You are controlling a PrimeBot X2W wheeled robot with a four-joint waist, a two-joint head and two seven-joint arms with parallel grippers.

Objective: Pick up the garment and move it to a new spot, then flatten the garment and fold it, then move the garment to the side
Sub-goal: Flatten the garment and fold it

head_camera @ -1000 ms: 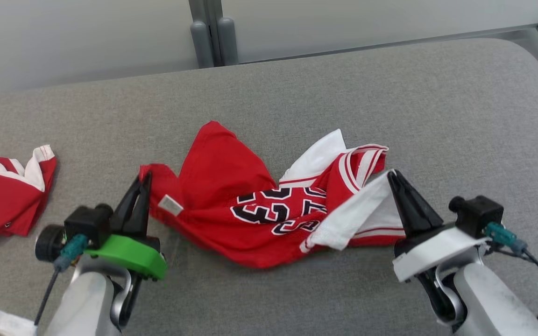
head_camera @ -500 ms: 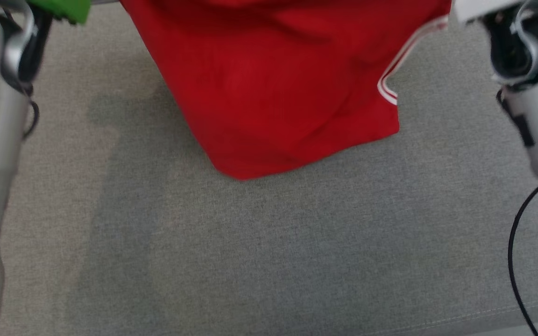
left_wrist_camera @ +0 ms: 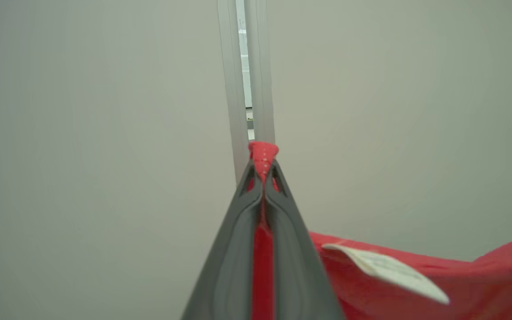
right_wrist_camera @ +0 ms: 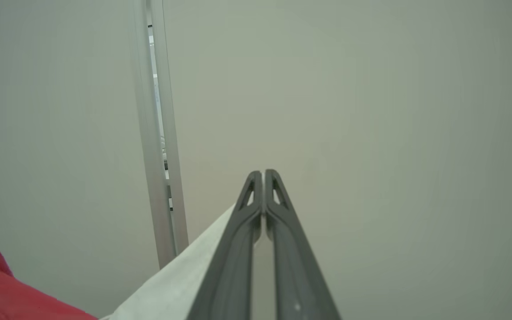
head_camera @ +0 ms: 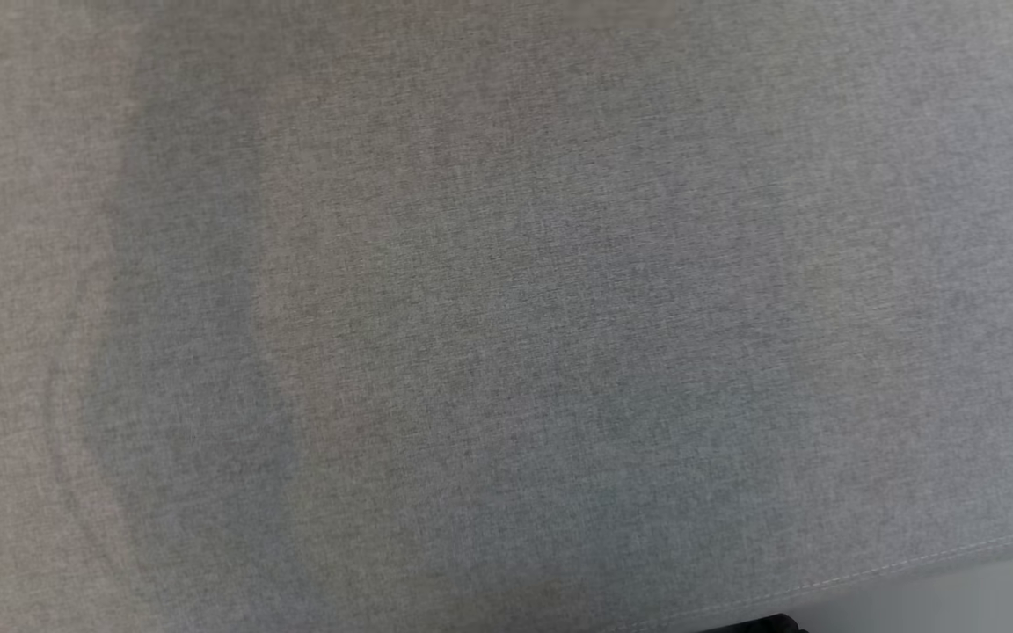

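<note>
Left gripper [left_wrist_camera: 262, 171] pinches the garment [left_wrist_camera: 482, 284] by a red corner and right gripper [right_wrist_camera: 263, 178] clamps its white edge. It hangs between them, lifted off the grey surface [head_camera: 506, 352]. Risk: the thin tip grips slip and the cloth drops bunched.

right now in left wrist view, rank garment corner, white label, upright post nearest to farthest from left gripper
1. garment corner, pinched at the tips of the left gripper
2. white label, lower right on the cloth
3. upright post, far behind at the wall
</note>
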